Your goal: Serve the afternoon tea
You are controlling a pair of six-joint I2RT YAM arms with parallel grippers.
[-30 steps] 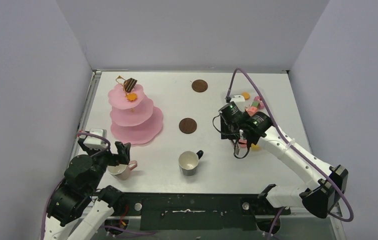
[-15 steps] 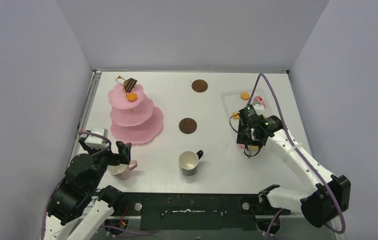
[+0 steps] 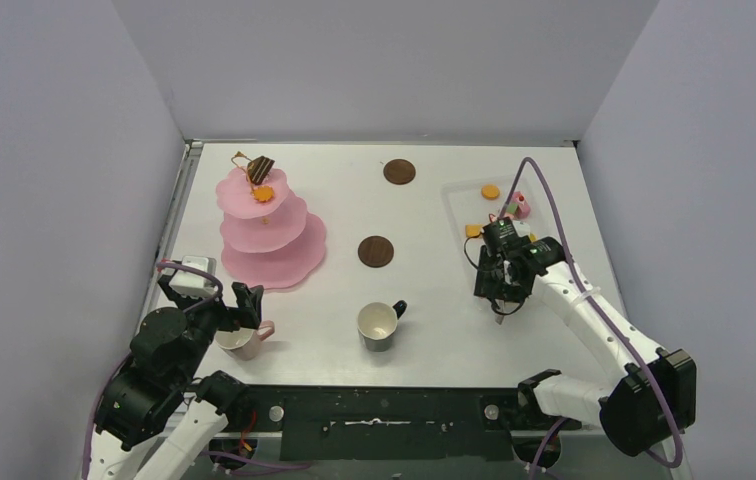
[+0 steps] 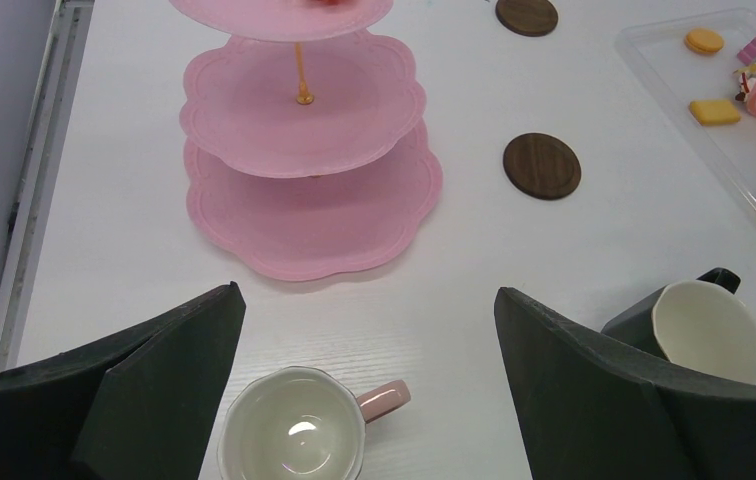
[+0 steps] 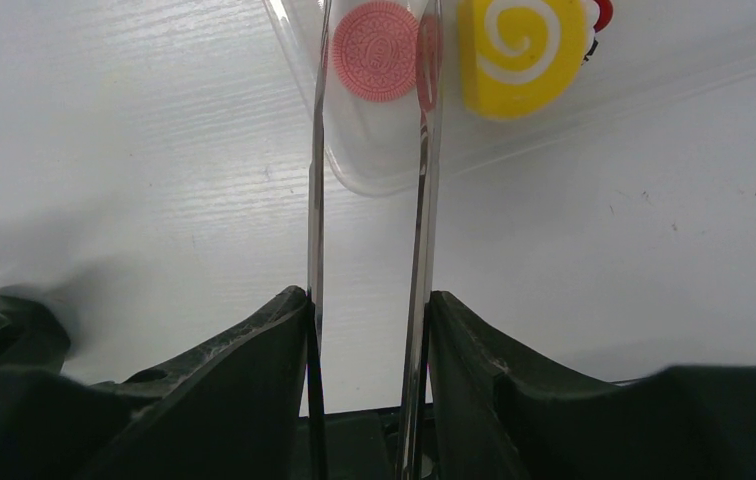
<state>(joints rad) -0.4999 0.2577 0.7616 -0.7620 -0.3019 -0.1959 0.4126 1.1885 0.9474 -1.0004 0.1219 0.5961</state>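
The pink three-tier stand carries a chocolate slice and an orange pastry on its top tier. My left gripper hangs open over the pink mug, touching nothing. The black mug stands near the front centre. One brown coaster lies mid-table and another coaster at the back. My right gripper is shut on the metal tongs. Their two arms flank a pink cookie in the clear tray, beside a yellow swirl roll.
The clear tray lies at the right with several more pastries in it. White walls close the table at the left, back and right. A metal rail runs along the left edge.
My right arm has swung right and drawn back, carrying the tongs from between the tray and the coaster to the tray's near end. The left arm has not moved.
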